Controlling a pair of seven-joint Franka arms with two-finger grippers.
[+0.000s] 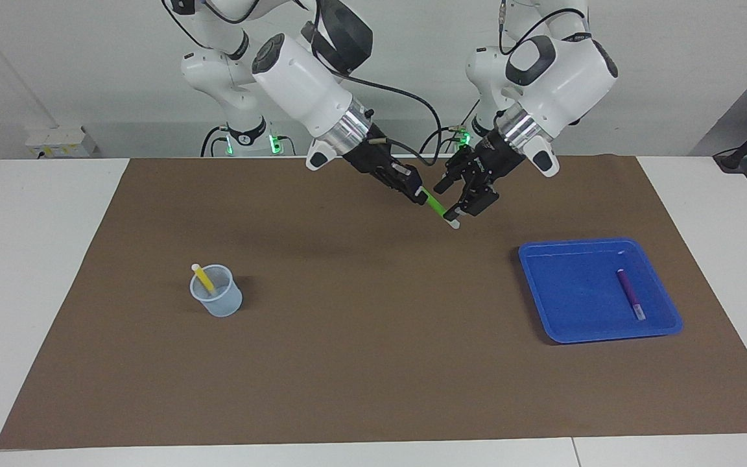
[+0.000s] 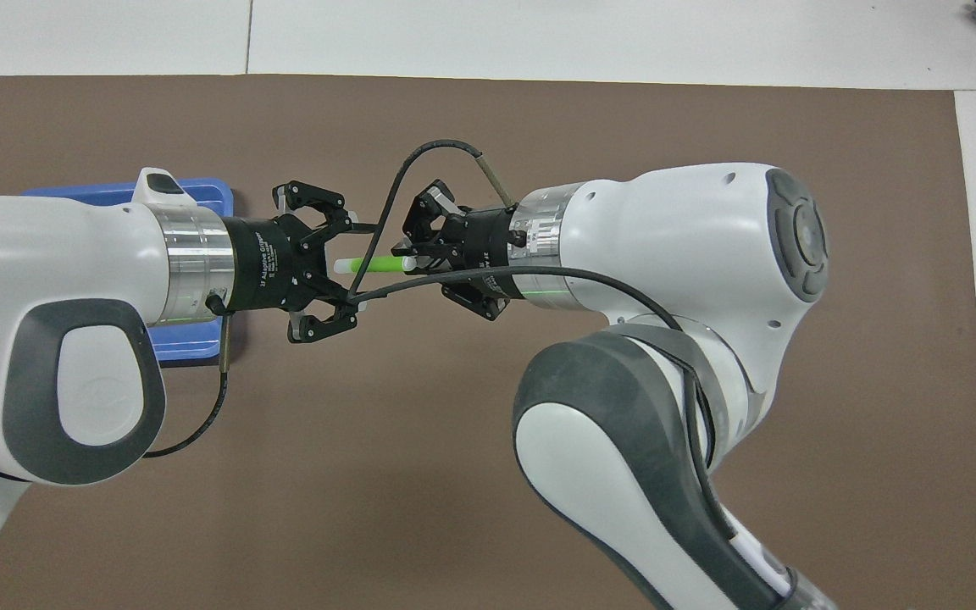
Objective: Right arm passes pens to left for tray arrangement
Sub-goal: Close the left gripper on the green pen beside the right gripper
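Green pen [image 1: 436, 207] is hanging in the air over the brown mat [image 1: 373, 363], clamped at one end by the right end effector [image 1: 415, 192], white cap pointing toward the left arm's end of the worktop [image 1: 36, 272]. Left end effector [image 1: 456, 209] is sitting around the pen's capped end w/ fingers [image 2: 358, 227] apart; whether they're touching the pen yet, can't tell. Blue tray [image 1: 552, 324] is lying on the mat toward the left arm's end, w/ the purple pen [image 1: 629, 293] lying flat inside. Yellow pen [image 1: 203, 277] is leaning in the cup [image 1: 218, 302] toward the right arm's end, well apart from the tray.
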